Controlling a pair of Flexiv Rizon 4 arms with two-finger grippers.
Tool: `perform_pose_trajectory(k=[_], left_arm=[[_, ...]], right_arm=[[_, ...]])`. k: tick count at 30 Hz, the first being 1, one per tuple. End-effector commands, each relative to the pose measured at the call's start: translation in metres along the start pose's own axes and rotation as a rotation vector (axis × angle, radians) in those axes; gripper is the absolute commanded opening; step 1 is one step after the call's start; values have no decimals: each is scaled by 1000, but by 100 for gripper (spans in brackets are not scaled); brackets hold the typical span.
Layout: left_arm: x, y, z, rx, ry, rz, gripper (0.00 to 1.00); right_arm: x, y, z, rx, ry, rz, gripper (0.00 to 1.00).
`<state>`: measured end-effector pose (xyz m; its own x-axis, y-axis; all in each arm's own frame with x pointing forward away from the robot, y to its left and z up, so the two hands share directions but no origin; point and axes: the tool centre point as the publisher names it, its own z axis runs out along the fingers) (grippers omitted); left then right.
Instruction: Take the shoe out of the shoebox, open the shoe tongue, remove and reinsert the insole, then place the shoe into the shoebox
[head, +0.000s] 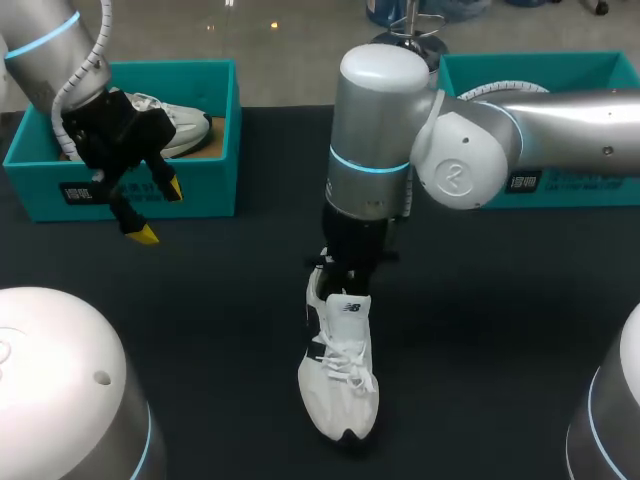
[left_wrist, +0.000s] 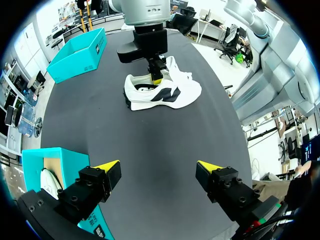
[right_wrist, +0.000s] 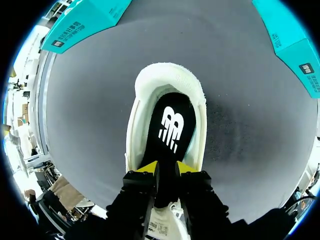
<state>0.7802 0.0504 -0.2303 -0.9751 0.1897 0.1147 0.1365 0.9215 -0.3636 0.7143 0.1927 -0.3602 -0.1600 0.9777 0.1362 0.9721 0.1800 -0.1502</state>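
The right gripper (right_wrist: 166, 169) pinches the black insole (right_wrist: 170, 122) from both sides, inside the white shoe (head: 338, 385) — the left gripper (left_wrist: 159, 167) hangs spread wide, shoe well ahead.

shoe (head: 340, 385): white cloth mesh, smooth panels, woven laces, fluffy padded collar
insole (right_wrist: 170, 125): matt black cloth, white print
table (head: 500, 330): matt black, fine grain
shoebox (head: 205, 190): teal, matt, card-like
right arm (head: 375, 120): satin silver metal, glossy white cap
left gripper (left_wrist: 159, 170): matt black body, smooth yellow plastic tips
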Motion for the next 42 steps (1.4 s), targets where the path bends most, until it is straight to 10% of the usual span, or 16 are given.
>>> perform_pose_trajectory(k=[1, 14, 19, 42], left_arm=[[1, 0, 0, -2, 0, 0, 100], [1, 0, 0, -2, 0, 0, 100], [1, 0, 0, -2, 0, 0, 100], [1, 0, 0, -2, 0, 0, 100]], right_arm=[[3, 2, -1, 9, -12, -1, 29], [4, 2, 1, 32, -7, -7, 47], [4, 3, 2, 39, -6, -11, 100], [13, 4, 0, 46, -24, -28, 100]])
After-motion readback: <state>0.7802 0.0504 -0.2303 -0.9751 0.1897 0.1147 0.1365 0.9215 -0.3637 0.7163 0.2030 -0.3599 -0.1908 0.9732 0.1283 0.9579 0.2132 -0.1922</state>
